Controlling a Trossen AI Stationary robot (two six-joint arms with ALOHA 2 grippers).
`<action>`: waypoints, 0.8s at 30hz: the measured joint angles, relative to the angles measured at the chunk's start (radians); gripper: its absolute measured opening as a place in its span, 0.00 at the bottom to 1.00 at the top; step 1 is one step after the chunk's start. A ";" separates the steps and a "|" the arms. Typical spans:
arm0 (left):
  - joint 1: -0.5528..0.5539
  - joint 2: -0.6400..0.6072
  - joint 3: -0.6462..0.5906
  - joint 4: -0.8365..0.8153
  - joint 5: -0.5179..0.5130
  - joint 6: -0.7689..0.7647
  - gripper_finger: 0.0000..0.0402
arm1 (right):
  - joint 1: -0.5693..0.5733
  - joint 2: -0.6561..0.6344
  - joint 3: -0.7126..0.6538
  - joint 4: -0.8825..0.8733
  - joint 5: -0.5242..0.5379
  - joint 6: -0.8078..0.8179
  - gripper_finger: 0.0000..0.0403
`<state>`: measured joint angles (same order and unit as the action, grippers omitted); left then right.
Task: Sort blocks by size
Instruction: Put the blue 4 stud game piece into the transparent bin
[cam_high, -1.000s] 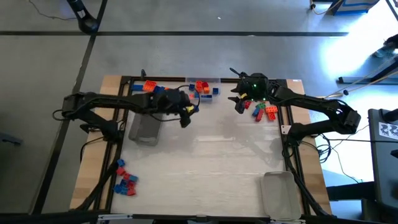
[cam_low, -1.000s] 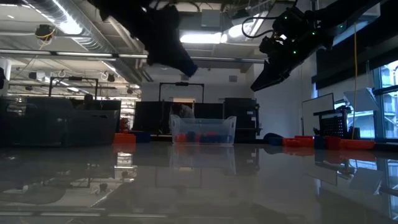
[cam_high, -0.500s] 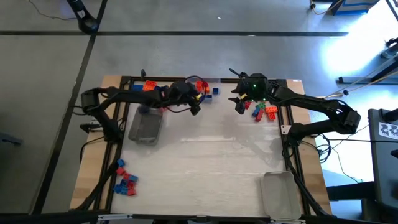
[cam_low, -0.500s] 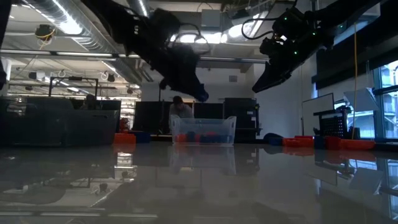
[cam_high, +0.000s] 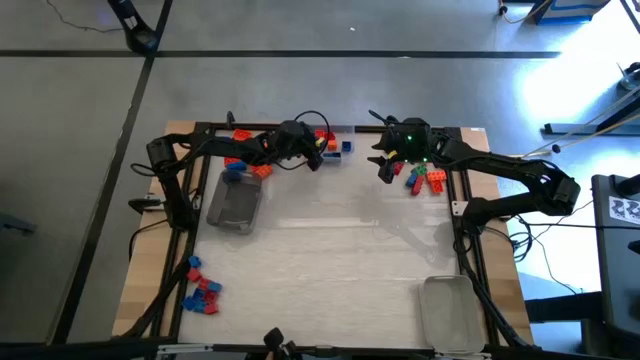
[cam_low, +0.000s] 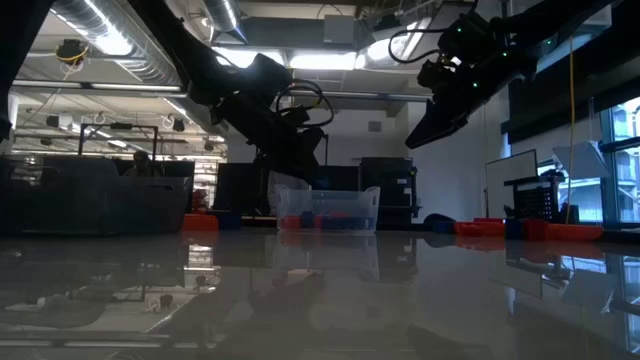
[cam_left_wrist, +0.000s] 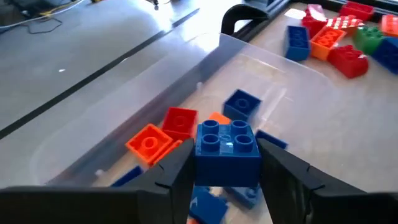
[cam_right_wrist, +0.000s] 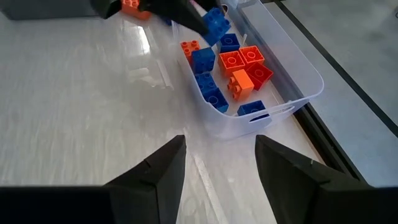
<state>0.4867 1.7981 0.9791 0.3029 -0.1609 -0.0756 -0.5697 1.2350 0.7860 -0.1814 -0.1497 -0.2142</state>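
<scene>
The left gripper (cam_left_wrist: 227, 171) clamps a square blue block (cam_left_wrist: 227, 146), studs up, over the tray (cam_left_wrist: 155, 93). The right gripper (cam_right_wrist: 216, 155) hangs empty at upper centre, jaws apart.

No lettering, brand, number or sign can be read anywhere across these views. At the right edge of the overhead view there's a white card with black square markings (cam_high: 626, 209), and it looks like a coded marker pattern, nothing legible on it.

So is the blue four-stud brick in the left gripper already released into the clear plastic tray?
Not yet: the blue four-stud brick sits between the left gripper fingers, above the clear plastic tray.
</scene>
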 joint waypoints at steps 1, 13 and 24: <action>0.003 0.000 0.000 0.001 0.000 -0.001 0.40 | 0.000 0.000 0.000 0.000 0.000 0.000 0.48; -0.022 -0.181 0.001 -0.159 0.011 0.031 0.52 | 0.000 0.000 0.000 0.004 0.000 -0.001 0.48; -0.024 -0.230 0.000 -0.271 0.070 0.006 0.53 | 0.000 0.000 0.000 -0.011 0.000 0.000 0.48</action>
<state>0.4629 1.5685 0.9794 0.0316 -0.0912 -0.0695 -0.5697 1.2350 0.7860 -0.1924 -0.1501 -0.2138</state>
